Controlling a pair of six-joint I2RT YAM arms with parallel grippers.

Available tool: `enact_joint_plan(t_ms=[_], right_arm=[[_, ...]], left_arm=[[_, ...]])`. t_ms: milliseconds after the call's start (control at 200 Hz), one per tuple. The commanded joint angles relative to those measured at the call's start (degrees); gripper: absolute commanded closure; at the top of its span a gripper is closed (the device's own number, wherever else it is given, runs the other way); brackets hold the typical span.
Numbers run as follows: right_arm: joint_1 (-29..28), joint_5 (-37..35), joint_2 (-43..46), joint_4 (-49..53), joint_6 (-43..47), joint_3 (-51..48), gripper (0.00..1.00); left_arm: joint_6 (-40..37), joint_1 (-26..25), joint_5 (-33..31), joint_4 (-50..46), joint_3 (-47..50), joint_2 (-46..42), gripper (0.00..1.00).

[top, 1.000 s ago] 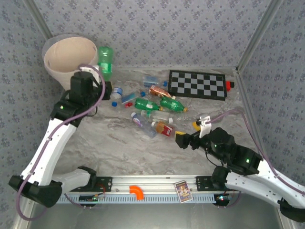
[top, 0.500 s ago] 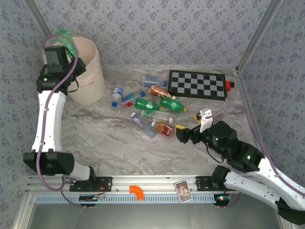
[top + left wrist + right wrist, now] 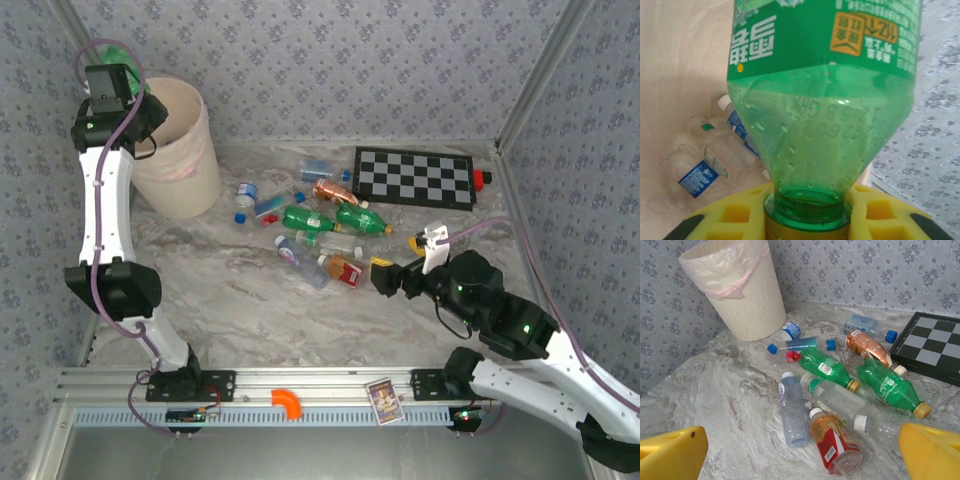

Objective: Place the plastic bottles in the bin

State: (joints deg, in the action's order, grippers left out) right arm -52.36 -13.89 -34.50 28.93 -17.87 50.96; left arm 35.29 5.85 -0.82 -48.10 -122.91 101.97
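Note:
My left gripper (image 3: 112,82) is high over the far-left rim of the bin (image 3: 190,165), shut on the neck of a green bottle (image 3: 822,115), whose tip shows at the arm's top (image 3: 128,50). Below it, clear blue-labelled bottles (image 3: 710,155) lie inside the bin (image 3: 675,75). Several plastic bottles lie mid-table: two green (image 3: 305,218) (image 3: 362,220), a copper one (image 3: 330,190), a red-labelled one (image 3: 835,447) and a clear one (image 3: 794,412). My right gripper (image 3: 385,278) hangs open just right of the red-labelled bottle (image 3: 345,270), its yellow fingers (image 3: 675,455) empty.
A black-and-white checkerboard (image 3: 415,178) lies at the back right, just behind the bottles. Blue-capped bottles lie near the bin's base. Patterned walls close in the table on three sides. Bare marble lies in front of the bottle pile.
The left arm swung the green bottle from right of the bin up and over its far-left rim. The bin still stands upright. The right gripper rose slightly.

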Motion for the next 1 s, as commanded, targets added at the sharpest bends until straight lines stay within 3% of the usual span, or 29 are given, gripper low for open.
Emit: enact_joint_plan(t_ms=[0, 40, 110, 320, 590, 705, 994], right_arm=[[0.3, -0.4, 0.5, 1.7, -1.2, 2.0, 0.01], [0.3, -0.5, 0.6, 1.7, -1.1, 2.0, 0.01], [0.3, -0.5, 0.6, 2.1, -1.4, 1.9, 0.00], [0.4, -0.1, -0.1, 1.3, -1.5, 1.3, 0.01], [0.5, 0.5, -1.9, -0.2, -1.9, 1.1, 0.01], [0.6, 0.7, -2.4, -0.6, -2.3, 0.8, 0.01], [0.7, 1.9, -4.6, -0.7, -2.5, 0.0, 0.01]], left_arm=[[2.0, 1.0, 1.1, -2.8, -2.2, 0.8, 0.56], [1.9, 1.1, 1.8, -2.7, -2.2, 0.8, 0.40], [1.6, 1.0, 2.6, -2.4, -1.9, 0.6, 0.25], [0.8, 1.1, 3.3, -1.5, -0.3, -2.6, 0.01], [0.2, -0.9, 4.9, 0.9, 6.4, -8.5, 0.00], [-1.5, -5.1, 2.7, 2.5, 10.8, -12.1, 0.00], [1.6, -15.8, -2.3, 8.8, 33.5, -22.7, 0.00]])
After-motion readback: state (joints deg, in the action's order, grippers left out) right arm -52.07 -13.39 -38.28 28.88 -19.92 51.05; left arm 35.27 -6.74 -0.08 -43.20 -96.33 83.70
